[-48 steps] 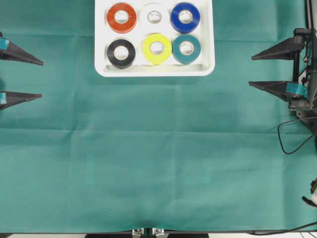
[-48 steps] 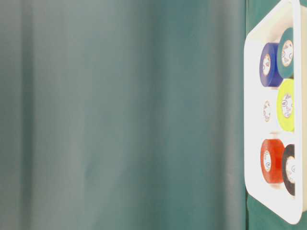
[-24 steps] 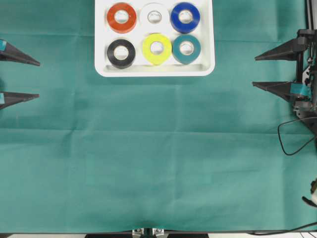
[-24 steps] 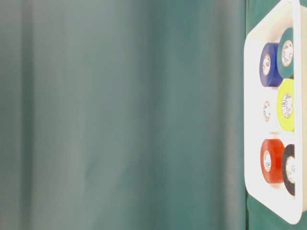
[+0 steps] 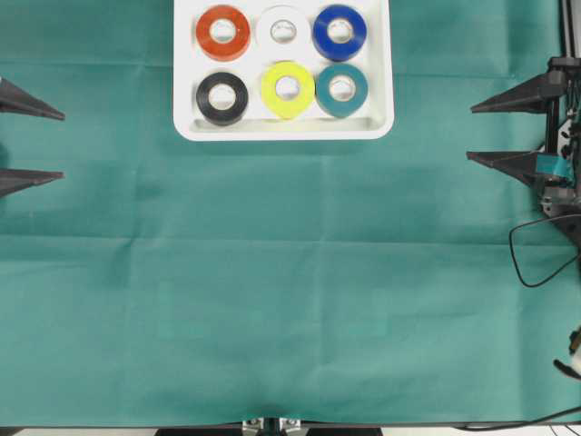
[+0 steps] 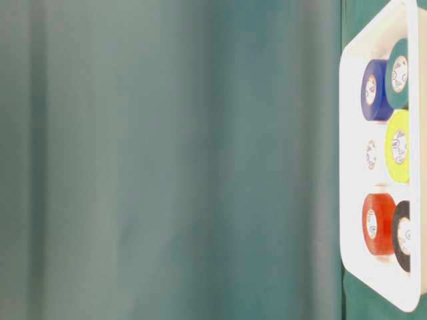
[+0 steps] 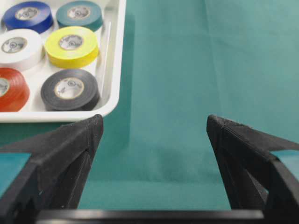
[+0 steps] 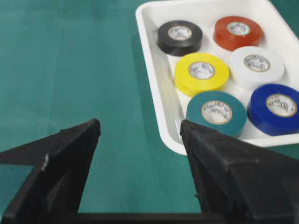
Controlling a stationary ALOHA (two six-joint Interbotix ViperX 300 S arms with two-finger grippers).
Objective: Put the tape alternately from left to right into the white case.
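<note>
White case holds all six tape rolls; left gripper and right gripper (both wide open, empty) have drawn back from it, so the job looks done.

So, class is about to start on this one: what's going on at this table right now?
Nothing is being handled at this moment. All six rolls of tape sit in the white case at the top of the overhead view: red, white and blue in the far row, black, yellow and teal in the near row. The left gripper and right gripper are both open and empty at the edges of the green cloth, well clear of the case.
</note>
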